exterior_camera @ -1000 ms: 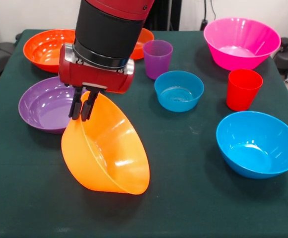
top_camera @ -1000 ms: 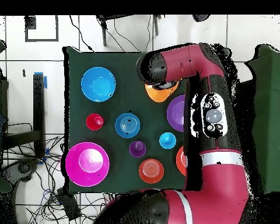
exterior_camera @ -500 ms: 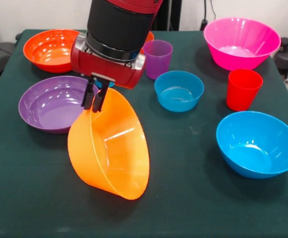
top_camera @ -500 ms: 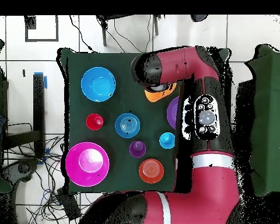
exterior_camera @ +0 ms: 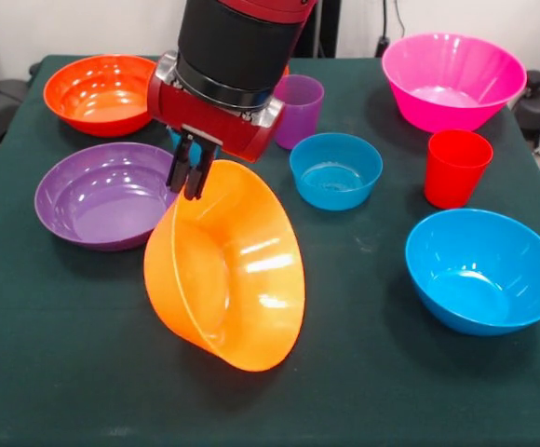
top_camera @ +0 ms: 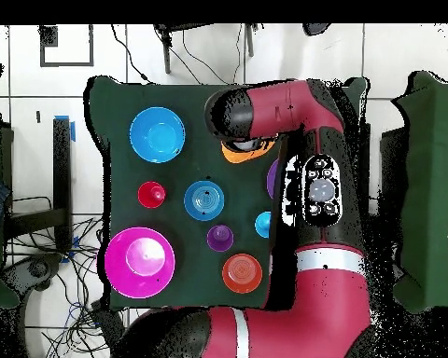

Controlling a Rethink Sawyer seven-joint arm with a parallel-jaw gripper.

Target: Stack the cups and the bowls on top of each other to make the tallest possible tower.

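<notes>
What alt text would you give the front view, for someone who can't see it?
A red and black robot arm's gripper pinches the rim of a big orange bowl, tipping it on its side on a dark green table. Around it sit purple, blue and pink bowls, plus a red cup.

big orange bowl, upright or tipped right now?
Tipped. The large orange bowl hangs from the gripper, which is shut on its upper rim; its opening faces sideways toward the camera, not up.
</notes>
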